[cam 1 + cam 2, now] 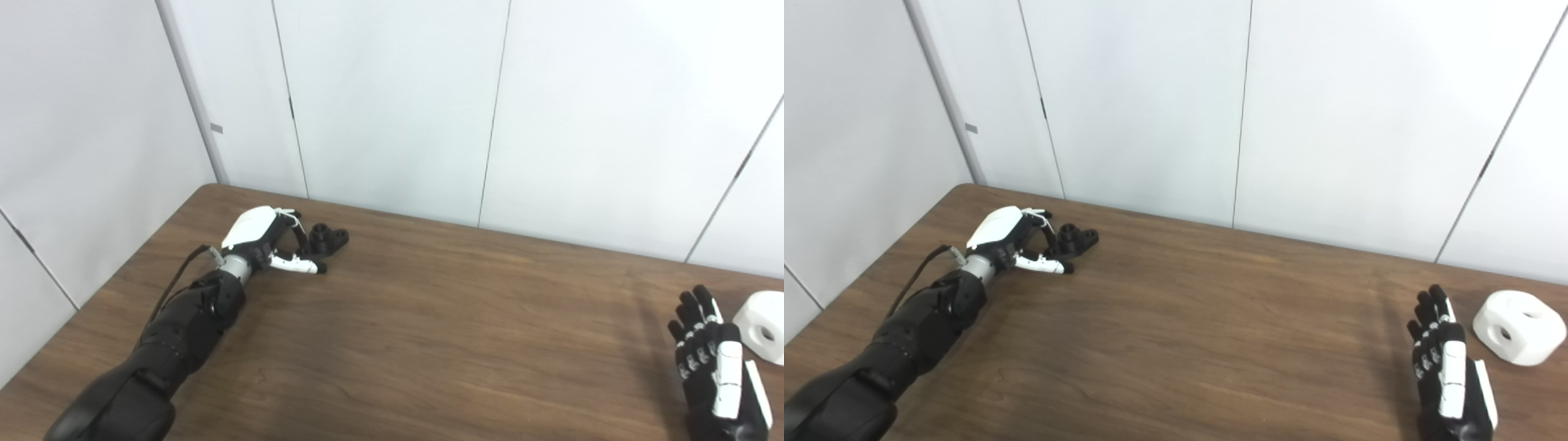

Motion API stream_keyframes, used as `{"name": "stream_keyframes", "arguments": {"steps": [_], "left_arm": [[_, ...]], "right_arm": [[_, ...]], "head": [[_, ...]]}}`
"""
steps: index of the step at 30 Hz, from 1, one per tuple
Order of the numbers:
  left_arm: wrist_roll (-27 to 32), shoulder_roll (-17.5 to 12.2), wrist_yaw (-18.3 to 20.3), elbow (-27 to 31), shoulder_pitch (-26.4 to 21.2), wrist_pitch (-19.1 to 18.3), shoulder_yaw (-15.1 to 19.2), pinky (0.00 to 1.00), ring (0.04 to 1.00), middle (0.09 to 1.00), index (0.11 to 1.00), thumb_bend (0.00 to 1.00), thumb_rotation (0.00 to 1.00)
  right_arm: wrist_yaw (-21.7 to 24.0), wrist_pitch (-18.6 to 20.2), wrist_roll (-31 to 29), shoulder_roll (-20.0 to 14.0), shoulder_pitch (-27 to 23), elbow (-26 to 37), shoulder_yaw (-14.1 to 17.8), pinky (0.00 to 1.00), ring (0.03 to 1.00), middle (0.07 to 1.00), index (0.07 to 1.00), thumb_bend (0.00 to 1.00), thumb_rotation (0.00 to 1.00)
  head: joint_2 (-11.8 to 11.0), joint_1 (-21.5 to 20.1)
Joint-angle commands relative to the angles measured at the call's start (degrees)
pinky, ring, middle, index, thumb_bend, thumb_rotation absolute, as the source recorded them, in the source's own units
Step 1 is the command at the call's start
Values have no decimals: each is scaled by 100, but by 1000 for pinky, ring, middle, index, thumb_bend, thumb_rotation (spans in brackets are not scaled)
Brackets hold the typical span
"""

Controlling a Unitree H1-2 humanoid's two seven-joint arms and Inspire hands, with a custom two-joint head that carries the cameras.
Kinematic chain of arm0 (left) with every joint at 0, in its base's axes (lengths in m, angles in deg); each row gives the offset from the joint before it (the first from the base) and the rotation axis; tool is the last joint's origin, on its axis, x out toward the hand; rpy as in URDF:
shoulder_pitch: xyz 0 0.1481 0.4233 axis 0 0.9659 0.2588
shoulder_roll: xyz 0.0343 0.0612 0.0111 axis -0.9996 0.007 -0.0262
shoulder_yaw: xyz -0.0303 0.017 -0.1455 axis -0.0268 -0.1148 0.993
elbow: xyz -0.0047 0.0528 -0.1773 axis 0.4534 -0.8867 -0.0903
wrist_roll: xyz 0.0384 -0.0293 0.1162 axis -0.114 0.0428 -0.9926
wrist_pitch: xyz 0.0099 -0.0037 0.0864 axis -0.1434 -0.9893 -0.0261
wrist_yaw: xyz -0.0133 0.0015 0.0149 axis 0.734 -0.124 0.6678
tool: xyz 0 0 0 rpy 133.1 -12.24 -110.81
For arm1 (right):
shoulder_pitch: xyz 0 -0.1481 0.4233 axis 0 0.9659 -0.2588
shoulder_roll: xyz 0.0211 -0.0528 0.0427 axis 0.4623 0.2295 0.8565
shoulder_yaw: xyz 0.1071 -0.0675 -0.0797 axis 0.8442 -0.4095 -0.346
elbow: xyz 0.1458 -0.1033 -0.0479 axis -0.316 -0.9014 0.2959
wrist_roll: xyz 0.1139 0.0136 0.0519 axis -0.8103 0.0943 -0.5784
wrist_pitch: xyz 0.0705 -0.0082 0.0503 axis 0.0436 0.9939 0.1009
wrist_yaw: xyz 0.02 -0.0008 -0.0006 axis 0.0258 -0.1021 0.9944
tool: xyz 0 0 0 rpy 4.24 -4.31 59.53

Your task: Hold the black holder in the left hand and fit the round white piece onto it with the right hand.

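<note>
We see a brown wood-grain counter [429, 318] set against white wall panels [392, 98]. Far on our left, near the back corner, the left hand [263, 239] lies at the black holder [323, 239], which rests on the counter. The fingers [294, 229] curl toward the near end of the holder and the thumb [300, 265] stretches out along the counter just in front of it; we cannot tell whether they actually clamp it or only touch it. The holder's far end, with its round sockets, sticks out clear of the hand.

Well apart, at the right edge, the right hand [1448, 373] stands empty, fingers straight and slightly spread, pointing away from us. The round white piece [1519, 326] sits on the counter just beside it, to its right, a hole showing in the facing side, not touched.
</note>
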Motion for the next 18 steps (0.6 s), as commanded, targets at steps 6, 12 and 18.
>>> {"name": "stream_keyframes", "arguments": {"steps": [6,12,18], "left_arm": [[-87,37,153,140,-26,-57,-85,941,934,877,850,1000,261],[-79,49,90,47,-48,29,-81,938,925,862,836,1000,245],[-75,66,159,-7,-98,-11,-104,948,934,870,840,1000,261]], "right_arm": [[59,-148,-60,21,53,-117,0,1000,1000,977,976,360,1000],[50,-142,-23,25,63,-90,-21,1000,1000,978,978,365,1000],[45,-158,13,23,74,-79,-37,1000,1000,975,971,367,1000]], "head": [[10,10],[12,-3],[12,-1]]}}
